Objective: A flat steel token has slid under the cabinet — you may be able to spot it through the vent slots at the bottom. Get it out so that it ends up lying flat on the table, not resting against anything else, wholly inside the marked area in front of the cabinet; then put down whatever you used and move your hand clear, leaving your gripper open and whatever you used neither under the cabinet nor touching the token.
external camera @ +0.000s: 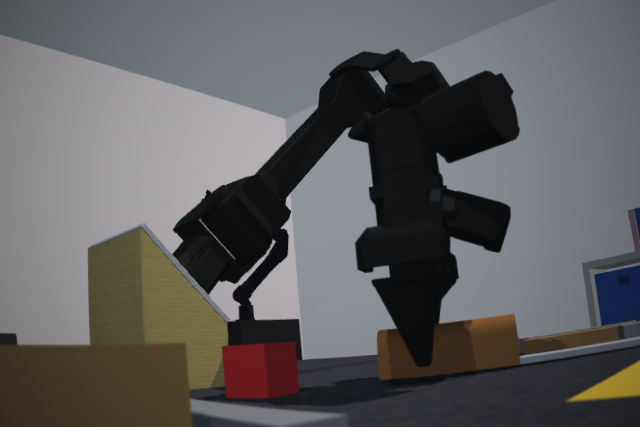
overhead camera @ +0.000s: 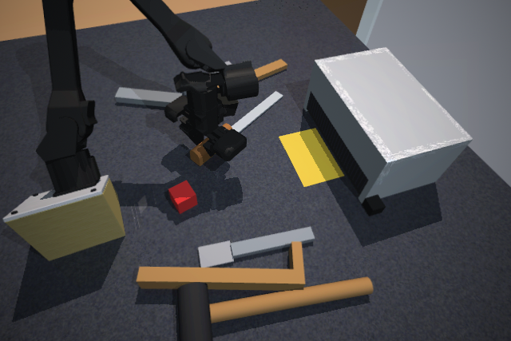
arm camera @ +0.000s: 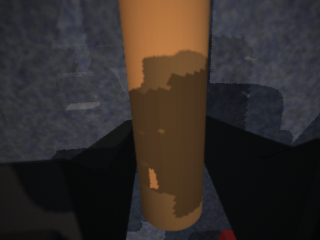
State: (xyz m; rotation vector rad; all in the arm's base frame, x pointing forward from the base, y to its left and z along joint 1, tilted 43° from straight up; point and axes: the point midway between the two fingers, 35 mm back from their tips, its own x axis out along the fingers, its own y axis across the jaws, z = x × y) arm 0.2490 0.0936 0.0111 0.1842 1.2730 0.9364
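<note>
My gripper (overhead camera: 209, 145) (external camera: 424, 360) (arm camera: 165, 126) is shut on the thick orange-brown round handle (overhead camera: 200, 153) (external camera: 480, 344) (arm camera: 165, 110) of a tool. The handle lies level, low at or just above the table. The tool's long, thin, pale flat blade (overhead camera: 259, 110) (external camera: 578, 350) points toward the cabinet side, with its tip short of the cabinet. The white cabinet (overhead camera: 396, 101) stands at the right in the top view, its dark vent slots (overhead camera: 336, 143) facing the yellow marked area (overhead camera: 294, 149) (external camera: 617, 383). No token shows on the yellow area or through the slots.
A red cube (overhead camera: 183, 196) (external camera: 245, 370) lies near the handle. Toward the front are a grey bar with a wider end (overhead camera: 263, 243), a wooden L-shaped bar (overhead camera: 218, 276) and a mallet (overhead camera: 284, 299). A grey bar (overhead camera: 148, 97) and a wooden bar (overhead camera: 270, 69) lie behind the gripper.
</note>
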